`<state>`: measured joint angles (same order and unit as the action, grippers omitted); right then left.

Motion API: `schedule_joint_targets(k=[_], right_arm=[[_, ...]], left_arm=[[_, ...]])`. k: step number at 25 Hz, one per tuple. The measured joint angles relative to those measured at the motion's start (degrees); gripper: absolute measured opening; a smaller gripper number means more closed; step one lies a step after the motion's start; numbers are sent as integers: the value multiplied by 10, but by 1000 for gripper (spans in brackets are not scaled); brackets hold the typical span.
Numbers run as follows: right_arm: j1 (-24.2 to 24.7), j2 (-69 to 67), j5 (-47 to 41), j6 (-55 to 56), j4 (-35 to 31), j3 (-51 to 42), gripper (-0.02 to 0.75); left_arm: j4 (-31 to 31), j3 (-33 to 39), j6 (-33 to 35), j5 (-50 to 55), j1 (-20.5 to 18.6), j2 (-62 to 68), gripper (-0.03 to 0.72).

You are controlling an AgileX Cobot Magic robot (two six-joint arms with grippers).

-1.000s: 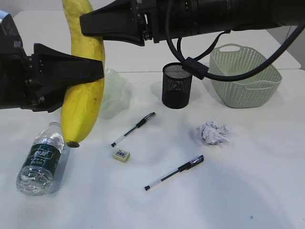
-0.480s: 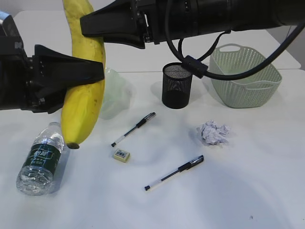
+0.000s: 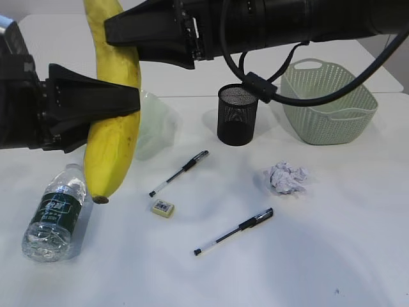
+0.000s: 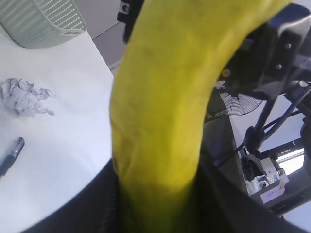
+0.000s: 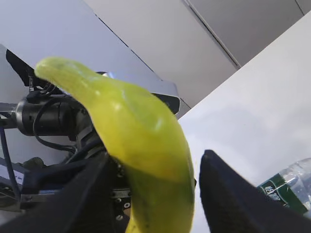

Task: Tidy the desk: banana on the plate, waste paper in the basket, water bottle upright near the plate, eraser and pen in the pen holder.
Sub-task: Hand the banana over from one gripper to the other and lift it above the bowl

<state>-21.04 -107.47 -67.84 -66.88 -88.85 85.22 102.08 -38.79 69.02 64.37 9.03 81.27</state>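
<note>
A large yellow banana (image 3: pixel 114 147) hangs upright in the air over the left of the table. My left gripper (image 3: pixel 121 102) is shut on its middle; in the left wrist view the banana (image 4: pixel 165 121) fills the space between the jaws. My right gripper (image 3: pixel 128 32) sits at the banana's top, open, and the right wrist view shows a gap between the banana (image 5: pixel 141 145) and one finger (image 5: pixel 228 194). A pale green plate (image 3: pixel 156 125) lies behind the banana. The water bottle (image 3: pixel 54 214) lies on its side. The eraser (image 3: pixel 163 208), two pens (image 3: pixel 180 173) (image 3: pixel 234 231) and the waste paper (image 3: pixel 287 177) lie on the table.
The black mesh pen holder (image 3: pixel 237 115) stands at the back centre. The green basket (image 3: pixel 329 102) is at the back right. The right arm reaches across above the holder from the right.
The right gripper's jaws have spread apart from the top of the banana. The banana's lower end has sagged slightly downward while the left gripper keeps its hold.
</note>
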Motion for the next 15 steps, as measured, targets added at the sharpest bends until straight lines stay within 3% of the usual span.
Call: schedule_joint_targets(k=[7, 15], right_arm=[[0, 0, -1, 16, 3, 0, 459], [0, 0, -4, 94, 68, 0, 484]], left_arm=[[-5, 0, 1, -1, 0, 0, 284], [-6, 0, 2, -9, 0, 0, 284]])
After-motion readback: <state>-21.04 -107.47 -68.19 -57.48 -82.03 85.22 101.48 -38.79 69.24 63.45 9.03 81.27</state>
